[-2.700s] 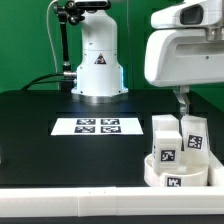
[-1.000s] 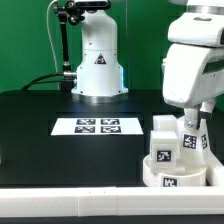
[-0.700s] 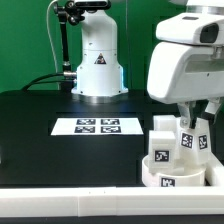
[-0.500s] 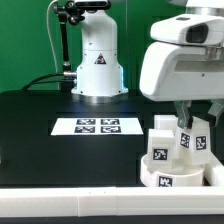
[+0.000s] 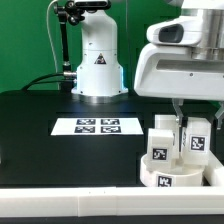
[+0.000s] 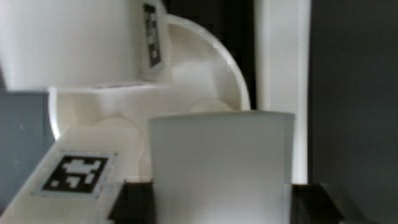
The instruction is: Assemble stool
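Observation:
The stool's round white seat [image 5: 168,176] lies at the exterior view's right, near the front edge. One short white leg [image 5: 160,150] stands in it and a second leg [image 5: 163,127] stands just behind. My gripper [image 5: 196,122] is shut on a third leg [image 5: 197,138], held upright over the seat's right side. In the wrist view this leg [image 6: 221,160] fills the gap between my dark fingers [image 6: 135,205], gripper [image 6: 221,208]. Beyond it are the seat's curved rim [image 6: 217,70] and another leg [image 6: 80,40]. Whether the held leg touches the seat is hidden.
The marker board [image 5: 97,127] lies flat on the black table [image 5: 40,140] at the middle. The white robot base [image 5: 98,60] stands at the back. A long white rail [image 5: 70,192] runs along the front edge.
My wrist has swung round above the seat. The gripped leg, tilted a second ago, now stands upright and slightly further right. The front leg and the seat have shifted slightly left.

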